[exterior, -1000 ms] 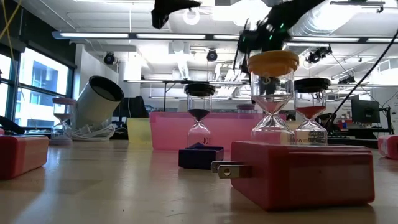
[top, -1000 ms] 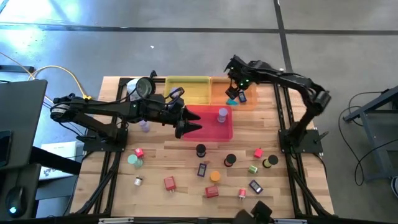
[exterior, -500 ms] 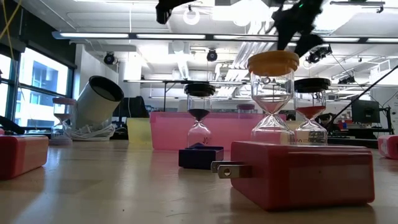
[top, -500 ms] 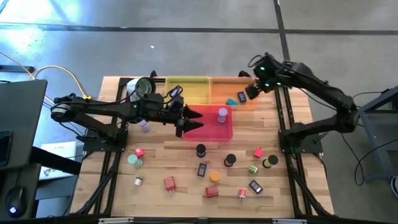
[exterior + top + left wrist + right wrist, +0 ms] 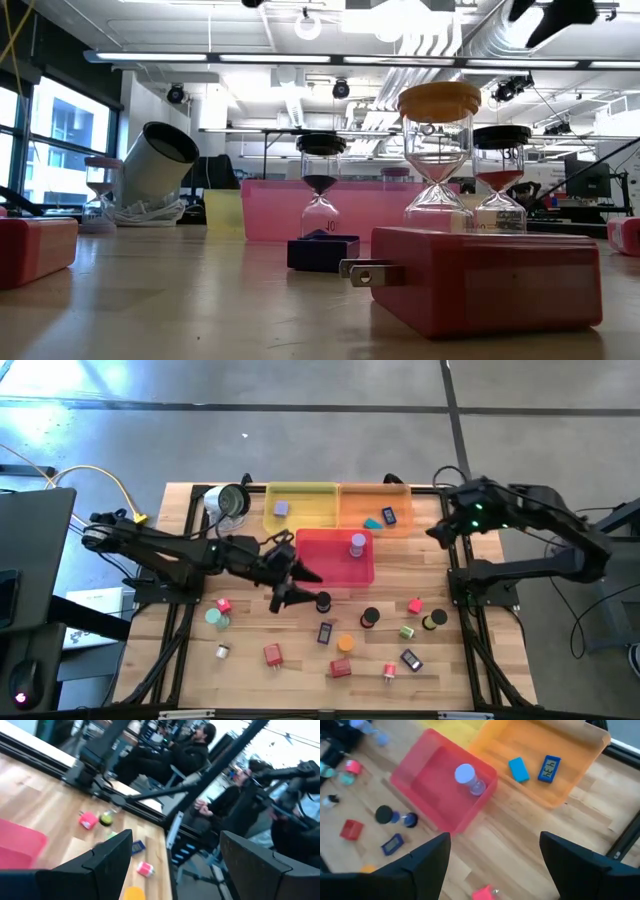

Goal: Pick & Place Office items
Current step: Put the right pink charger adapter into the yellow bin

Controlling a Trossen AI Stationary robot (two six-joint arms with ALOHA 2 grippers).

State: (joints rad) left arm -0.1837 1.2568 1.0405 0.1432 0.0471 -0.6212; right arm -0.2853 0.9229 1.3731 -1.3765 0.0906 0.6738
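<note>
I have the left gripper (image 5: 300,588) high over the middle of the table (image 5: 470,660), jaws apart and empty, just left of the black-capped hourglass (image 5: 322,601) standing near the pink tray (image 5: 340,572). The right gripper (image 5: 436,532) is raised over the table's right side, beside the orange tray (image 5: 375,508), jaws apart with nothing between them. Inside the pink tray stands a lilac-capped hourglass (image 5: 469,778). The orange tray holds a teal block (image 5: 518,769) and a small blue digital clock (image 5: 549,768). The yellow tray (image 5: 300,505) has one small lilac piece (image 5: 281,508). The remaining office items lie scattered along the near half, among them a red plug adapter (image 5: 480,280) and an orange-capped hourglass (image 5: 438,150).
</note>
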